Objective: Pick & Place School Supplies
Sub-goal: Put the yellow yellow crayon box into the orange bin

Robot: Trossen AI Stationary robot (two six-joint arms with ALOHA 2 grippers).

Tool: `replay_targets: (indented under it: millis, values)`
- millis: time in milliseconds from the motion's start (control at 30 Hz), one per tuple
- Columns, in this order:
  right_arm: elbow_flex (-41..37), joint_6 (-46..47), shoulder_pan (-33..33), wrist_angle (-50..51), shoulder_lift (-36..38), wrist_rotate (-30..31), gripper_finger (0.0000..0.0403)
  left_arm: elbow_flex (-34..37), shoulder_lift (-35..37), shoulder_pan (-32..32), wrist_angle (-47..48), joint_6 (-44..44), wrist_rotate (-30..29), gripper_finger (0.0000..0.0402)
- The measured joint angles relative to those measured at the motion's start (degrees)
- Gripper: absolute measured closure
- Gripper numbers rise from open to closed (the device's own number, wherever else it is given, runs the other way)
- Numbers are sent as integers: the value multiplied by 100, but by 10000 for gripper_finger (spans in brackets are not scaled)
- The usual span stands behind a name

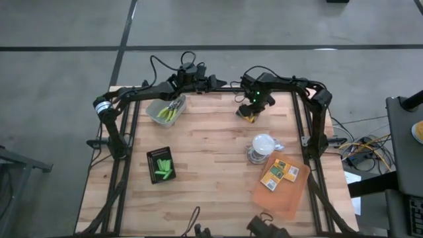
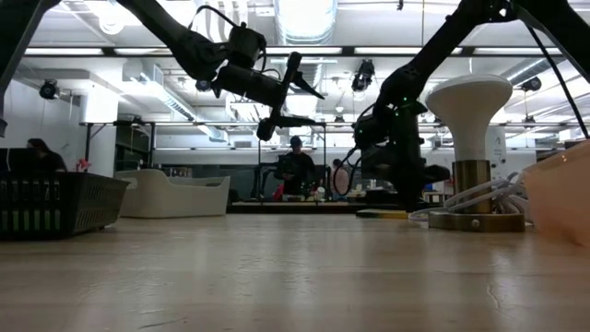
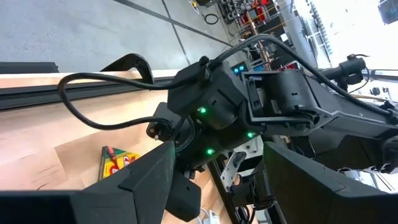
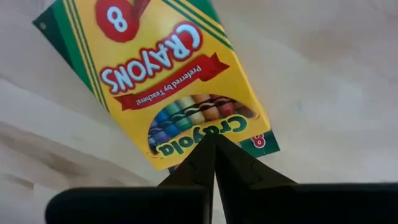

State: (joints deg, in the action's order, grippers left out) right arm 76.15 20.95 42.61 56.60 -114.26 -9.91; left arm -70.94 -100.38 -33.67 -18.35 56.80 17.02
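Observation:
A yellow crayon box point(image 4: 168, 74) with green edges lies flat on the table near its far edge, also seen as the crayon box point(image 1: 247, 115). My right gripper point(image 4: 214, 140) stands over it, shut and pointing steeply down, tips at the box's end. My left gripper point(image 1: 221, 83) hangs open in the air over the far edge, to the left of the right arm, holding nothing. More crayon boxes point(image 1: 281, 172) lie on the orange sheet point(image 1: 284, 198). Green sticks point(image 1: 162, 168) lie in the black tray point(image 1: 151, 157). My right gripper meets the crayon box with its shut fingertips on the printed top face, close to one short end point(image 4: 186, 144). The fingers come from above, slanting steeply down. The box lies flat on the table. Whether the tips press on it or only touch it, I cannot tell.
A clear tub point(image 1: 165, 110) with green-handled tools stands at the far left. A white domed lamp on a round metal base point(image 1: 262, 148) stands right of centre, its cable beside it. Bare wood lies in the middle and toward the near edge.

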Motion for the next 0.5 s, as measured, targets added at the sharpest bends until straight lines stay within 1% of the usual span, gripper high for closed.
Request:
replay_targets:
  millis: [167,333,500]
  values:
    - [30,-29,-139,-24,-34,-211,394,0,0,0,2,-15,0,149]
    - [60,-189,-328,-144,-67,-908,394,0,0,0,17,-17,0,149]
    - [40,-183,-574,-286,-67,-996,394,0,0,0,21,-20,0,149]
